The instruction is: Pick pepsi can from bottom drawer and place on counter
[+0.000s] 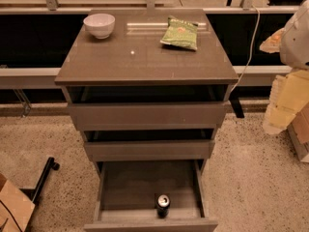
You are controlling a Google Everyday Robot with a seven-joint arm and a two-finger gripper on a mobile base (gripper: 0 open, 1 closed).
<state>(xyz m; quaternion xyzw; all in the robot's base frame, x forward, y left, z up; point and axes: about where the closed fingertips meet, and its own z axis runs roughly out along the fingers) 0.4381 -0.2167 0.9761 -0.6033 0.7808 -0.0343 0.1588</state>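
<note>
Jaws at right edge; they are open. Can [163, 205] in drawer [145, 185] seems light and slippery; hold its sides.

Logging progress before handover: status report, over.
End effector in view at right edge. Pepsi can upright at front of open bottom drawer, not picked. White bowl and green bag on counter; nothing over the can.

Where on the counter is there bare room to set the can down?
The counter is bare across its front half, ahead of the bowl and snack bag. Its back corners are crowded. The gripper hangs right of the cabinet.
</note>
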